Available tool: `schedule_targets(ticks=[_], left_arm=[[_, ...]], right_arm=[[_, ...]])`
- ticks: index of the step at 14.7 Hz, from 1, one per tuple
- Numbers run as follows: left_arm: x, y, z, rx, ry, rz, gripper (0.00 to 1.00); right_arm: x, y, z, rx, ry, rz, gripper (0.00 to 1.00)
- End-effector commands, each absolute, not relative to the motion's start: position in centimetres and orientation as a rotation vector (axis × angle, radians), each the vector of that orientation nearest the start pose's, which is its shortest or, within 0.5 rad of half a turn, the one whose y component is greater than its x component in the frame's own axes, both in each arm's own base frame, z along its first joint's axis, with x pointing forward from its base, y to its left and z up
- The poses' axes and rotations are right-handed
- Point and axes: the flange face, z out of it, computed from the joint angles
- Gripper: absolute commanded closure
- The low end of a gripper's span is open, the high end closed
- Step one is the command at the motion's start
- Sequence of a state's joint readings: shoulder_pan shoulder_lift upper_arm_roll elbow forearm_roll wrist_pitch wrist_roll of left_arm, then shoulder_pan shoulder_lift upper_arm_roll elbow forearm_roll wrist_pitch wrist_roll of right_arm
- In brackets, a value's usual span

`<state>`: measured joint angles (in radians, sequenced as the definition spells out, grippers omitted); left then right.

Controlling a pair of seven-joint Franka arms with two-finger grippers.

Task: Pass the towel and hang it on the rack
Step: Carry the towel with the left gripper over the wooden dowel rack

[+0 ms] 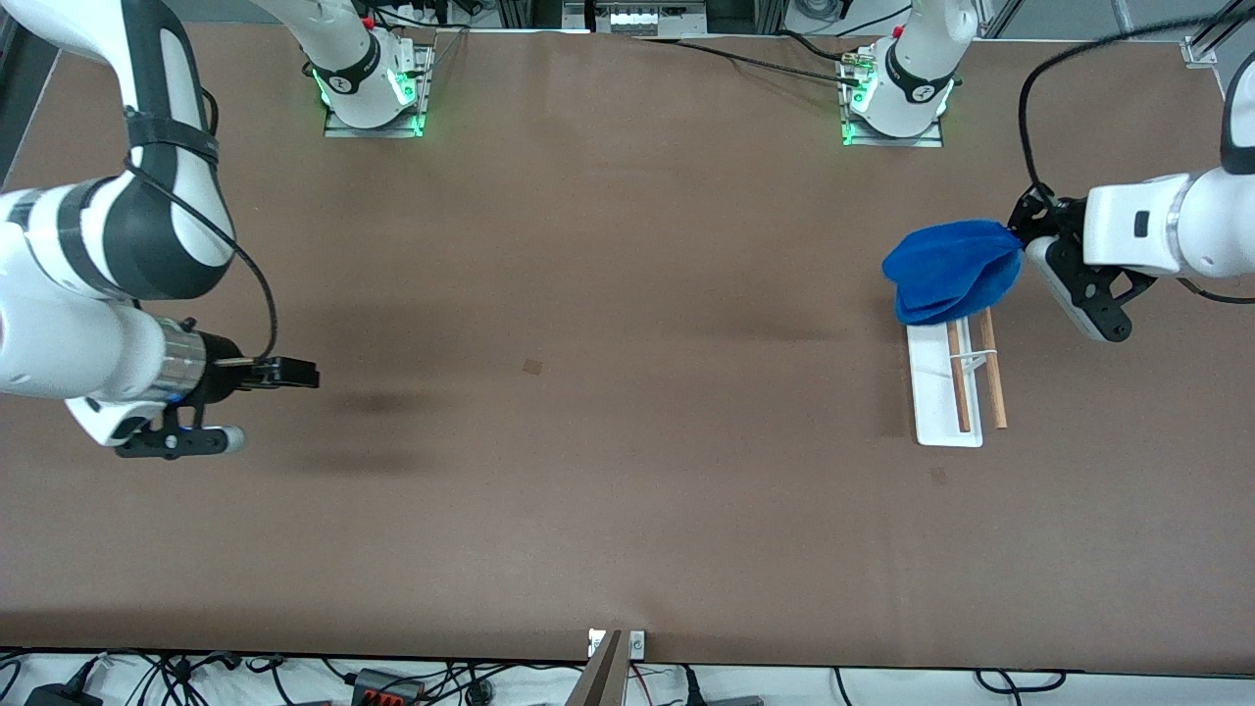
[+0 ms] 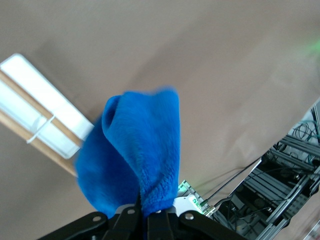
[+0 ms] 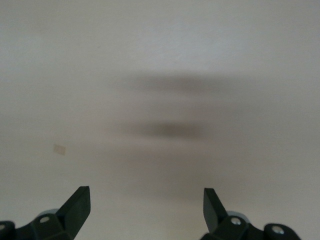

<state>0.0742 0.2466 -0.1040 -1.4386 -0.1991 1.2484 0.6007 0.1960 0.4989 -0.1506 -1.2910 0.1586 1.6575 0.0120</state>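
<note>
The blue towel hangs bunched from my left gripper, which is shut on its edge and holds it in the air over the end of the rack that lies farther from the front camera. The rack has a white base and two light-brown rods. The left wrist view shows the towel pinched between the fingers, with the rack below. My right gripper is open and empty above bare table at the right arm's end; its fingertips show in the right wrist view.
The brown table holds only the rack. Both arm bases stand along the edge farthest from the front camera. Cables and a power strip lie off the edge nearest to it.
</note>
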Motion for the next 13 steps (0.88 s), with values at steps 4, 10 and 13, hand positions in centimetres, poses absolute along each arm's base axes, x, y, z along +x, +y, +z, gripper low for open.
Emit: schedule_targets(ticks=[4,10,13], left_arm=[[56.5,-2.8,46.9,-3.268,0.84,0.585,0.99],[56.9,-3.3,43.7,-3.269,0.833,0.496,0.99],[57.4,-2.7,42.3,-3.265,0.873,0.458,0.99]], right_arm=[[67.4,4.0,52.0,-3.181,0.002,0.062,0.0],[65.2,-2.1,56.7,-3.156,0.174,0.029,0.0],[64.2,-3.7,58.4,-3.124,0.17,0.003,0.0]])
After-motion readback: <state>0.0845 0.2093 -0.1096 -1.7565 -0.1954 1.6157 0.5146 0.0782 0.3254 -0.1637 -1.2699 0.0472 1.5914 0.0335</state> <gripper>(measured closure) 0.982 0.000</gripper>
